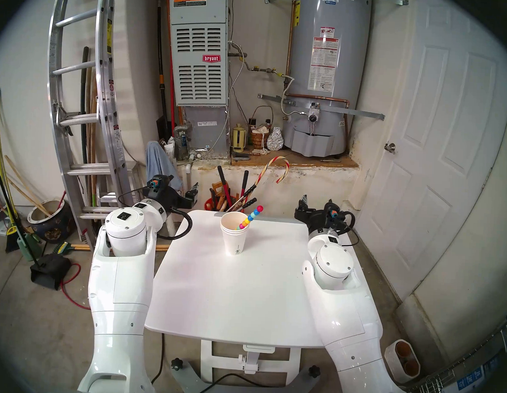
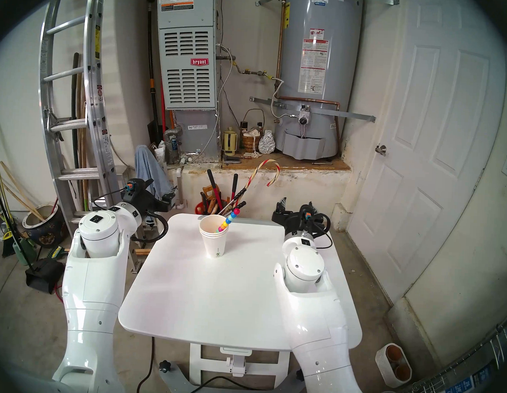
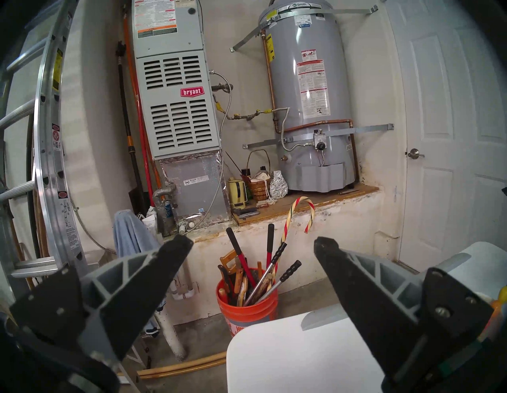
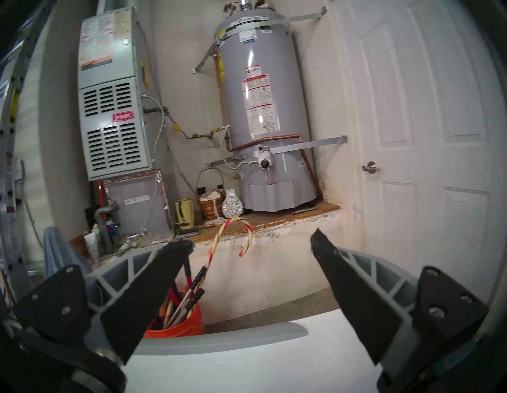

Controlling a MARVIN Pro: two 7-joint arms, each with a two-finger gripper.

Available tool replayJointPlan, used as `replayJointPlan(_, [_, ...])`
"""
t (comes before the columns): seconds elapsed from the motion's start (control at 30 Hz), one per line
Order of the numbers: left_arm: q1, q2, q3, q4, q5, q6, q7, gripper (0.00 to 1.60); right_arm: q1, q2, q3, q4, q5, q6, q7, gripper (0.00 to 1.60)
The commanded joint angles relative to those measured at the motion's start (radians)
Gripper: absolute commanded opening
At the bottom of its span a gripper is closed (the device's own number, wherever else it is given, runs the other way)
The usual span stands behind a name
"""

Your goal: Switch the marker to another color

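The marker [image 1: 250, 218] [image 2: 230, 218] is a slim stick of glossy coloured balls with a red ball on top. It leans to the right out of a stack of white paper cups [image 1: 233, 238] [image 2: 214, 239] on the far middle of the white table [image 1: 236, 295]. My left gripper [image 1: 191, 194] [image 3: 253, 241] is open and empty, off the table's far left corner. My right gripper [image 1: 303, 204] [image 4: 251, 240] is open and empty at the table's far right corner. A sliver of the marker's coloured balls [image 3: 498, 302] shows at the left wrist view's right edge.
An orange bucket [image 3: 248, 310] [image 4: 178, 326] of black-and-red-handled tools and a striped candy cane [image 1: 276, 169] stands on the floor just behind the table. A ladder [image 1: 85, 97] leans at the left; a white door [image 1: 440, 142] is at the right.
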Motion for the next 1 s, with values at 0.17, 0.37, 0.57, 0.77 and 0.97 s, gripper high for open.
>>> replayJointPlan(0.17, [-0.024,0.011,-0.010,0.020,-0.009,-0.031,-0.005,1.60,0.032,0.016,-0.043,0.015,0.036,-0.014,0.120,1.60])
replayJointPlan(0.37, [-0.023,0.015,-0.019,0.017,-0.016,-0.033,-0.014,1.60,0.052,-0.003,-0.060,0.046,0.054,-0.017,0.142,1.60])
replayJointPlan(0.57, [-0.023,0.016,-0.023,0.018,-0.018,-0.036,-0.024,1.60,0.073,-0.022,-0.087,0.071,0.044,-0.016,0.142,1.60])
replayJointPlan(0.77, [-0.021,0.015,-0.025,0.018,-0.017,-0.037,-0.031,1.60,0.085,-0.035,-0.105,0.082,0.046,-0.022,0.150,1.60])
replayJointPlan(0.97, [-0.017,0.012,-0.025,0.015,-0.014,-0.039,-0.033,1.60,0.095,-0.041,-0.118,0.094,0.043,-0.028,0.156,1.60])
